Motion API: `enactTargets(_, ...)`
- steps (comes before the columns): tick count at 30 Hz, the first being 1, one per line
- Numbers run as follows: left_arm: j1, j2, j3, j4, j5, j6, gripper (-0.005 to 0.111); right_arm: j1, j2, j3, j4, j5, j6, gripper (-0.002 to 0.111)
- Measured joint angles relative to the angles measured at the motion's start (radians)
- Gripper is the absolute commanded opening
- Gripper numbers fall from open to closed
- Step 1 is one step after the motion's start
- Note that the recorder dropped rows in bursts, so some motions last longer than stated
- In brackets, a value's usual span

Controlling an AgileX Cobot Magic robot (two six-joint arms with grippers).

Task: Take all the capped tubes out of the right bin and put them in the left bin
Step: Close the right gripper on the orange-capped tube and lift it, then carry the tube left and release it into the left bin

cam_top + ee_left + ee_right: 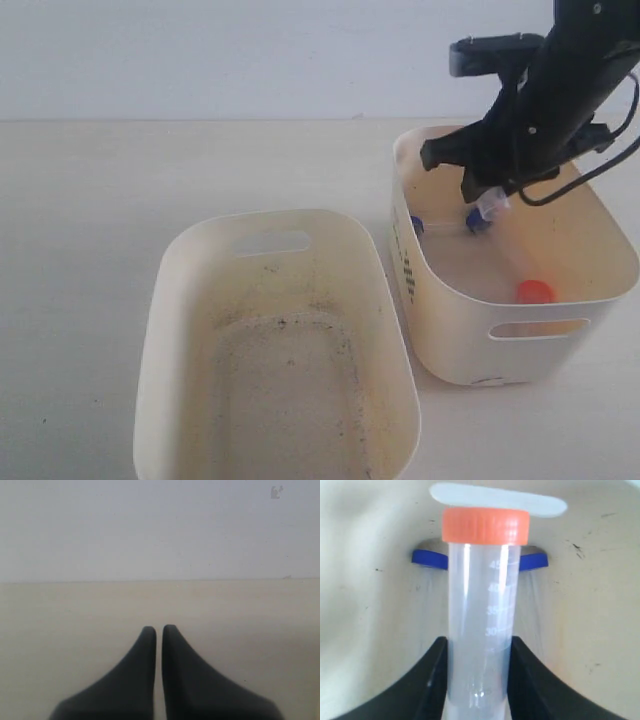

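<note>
My right gripper [482,198] reaches down into the right bin [450,335], a scuffed cream tub. It is shut on a clear capped tube with an orange cap [481,605], gripped low on its body. In the exterior view only a pale bit of that tube [491,205] shows under the gripper. Two blue caps [429,558] [535,562] lie on the bin floor behind it, also seen from outside [417,225] [478,221]. Another orange cap [535,292] rests by the bin's front wall. The left bin [160,290], grimy-floored, holds no tubes. My left gripper [159,629] is shut on nothing over bare table.
The two bins stand almost touching on a pale tabletop [90,200]. An oval handle slot [497,499] in the right bin's wall shows just beyond the held tube's cap. The right arm and its cable [590,170] hang over the right bin's far end.
</note>
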Motion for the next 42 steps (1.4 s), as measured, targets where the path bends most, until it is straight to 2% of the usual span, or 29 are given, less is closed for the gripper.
enactTargets(5, 0.000, 0.000, 0.000, 0.000, 0.000, 0.000, 0.004, 0.000, -0.113, 0.000, 0.008, 0.051, 0.000, 0.000)
enactTargets(9, 0.000, 0.000, 0.000, 0.000, 0.000, 0.000, 0.004, 0.048, -0.202, 0.000, 0.047, 0.077, -0.004, 0.000)
enactTargets(17, 0.000, 0.000, 0.000, 0.000, 0.000, 0.000, 0.004, 0.317, -0.243, 0.002, 0.207, 0.076, -0.009, 0.000)
enactTargets(23, 0.000, 0.000, 0.000, 0.000, 0.000, 0.000, 0.004, 0.511, -0.244, 0.078, 0.220, -0.089, 0.115, 0.000)
enactTargets(27, 0.000, 0.000, 0.000, 0.000, 0.000, 0.000, 0.004, 0.576, -0.244, 0.169, 0.223, -0.200, 0.166, 0.000)
enactTargets(30, 0.000, 0.000, 0.000, 0.000, 0.000, 0.000, 0.004, 0.589, -0.244, 0.214, 0.225, -0.233, 0.179, 0.011)
enactTargets(33, 0.000, 0.000, 0.000, 0.000, 0.000, 0.000, 0.004, 0.590, -0.244, 0.234, 0.225, -0.245, 0.186, 0.039)
enactTargets(35, 0.000, 0.000, 0.000, 0.000, 0.000, 0.000, 0.004, 0.590, -0.244, 0.244, 0.225, -0.249, 0.186, 0.062)
enactTargets(36, 0.000, 0.000, 0.000, 0.000, 0.000, 0.000, 0.004, 0.590, -0.244, 0.244, 0.225, -0.254, 0.186, 0.069)
enactTargets(37, 0.000, 0.000, 0.000, 0.000, 0.000, 0.000, 0.004, 0.590, -0.242, 0.244, 0.225, -0.260, 0.186, 0.070)
enactTargets(39, 0.000, 0.000, 0.000, 0.000, 0.000, 0.000, 0.004, 0.590, -0.232, 0.244, 0.225, -0.267, 0.186, 0.066)
enactTargets(42, 0.000, 0.000, 0.000, 0.000, 0.000, 0.000, 0.004, 0.590, -0.199, 0.244, 0.225, -0.269, 0.186, 0.052)
